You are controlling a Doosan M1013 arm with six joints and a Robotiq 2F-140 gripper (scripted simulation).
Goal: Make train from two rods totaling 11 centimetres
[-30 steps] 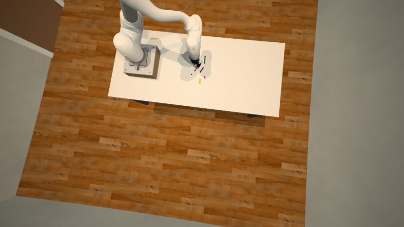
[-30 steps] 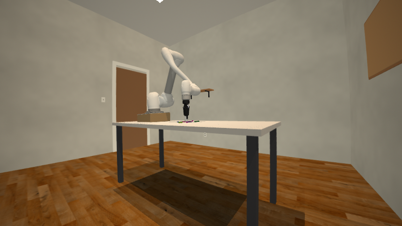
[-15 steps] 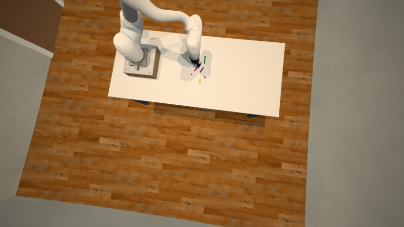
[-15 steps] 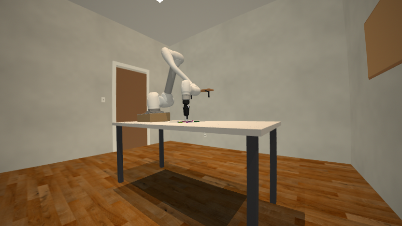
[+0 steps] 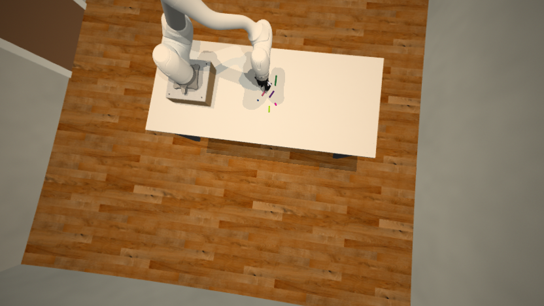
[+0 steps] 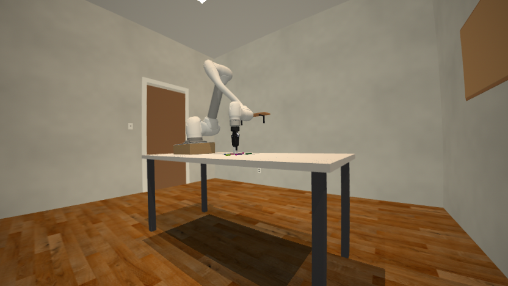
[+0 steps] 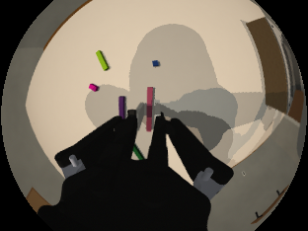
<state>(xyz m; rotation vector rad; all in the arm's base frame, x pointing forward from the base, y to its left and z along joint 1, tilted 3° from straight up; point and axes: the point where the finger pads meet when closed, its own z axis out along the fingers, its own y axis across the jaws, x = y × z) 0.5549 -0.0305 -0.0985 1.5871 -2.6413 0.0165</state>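
Observation:
My gripper (image 5: 265, 86) (image 6: 235, 149) (image 7: 149, 110) is down at the table with its fingers a narrow gap apart, straddling the middle of the pink rod (image 5: 263, 93) (image 7: 150, 99). The rod lies flat and the fingers do not press on it. The purple rod (image 5: 271, 93) (image 7: 121, 107) lies just beside it. The magenta rod (image 5: 275, 103) (image 7: 94, 87) and the lime rod (image 5: 269, 109) (image 7: 103, 60) lie further out. The blue rod (image 5: 257, 100) (image 7: 156, 63) lies apart. The green rod (image 5: 275, 80) (image 7: 137, 153) is partly hidden under my fingers in the wrist view.
The rods lie in a loose group on the white table (image 5: 323, 114) (image 6: 284, 159). The arm's wooden base block (image 5: 189, 89) (image 6: 193, 147) stands at the table's left end.

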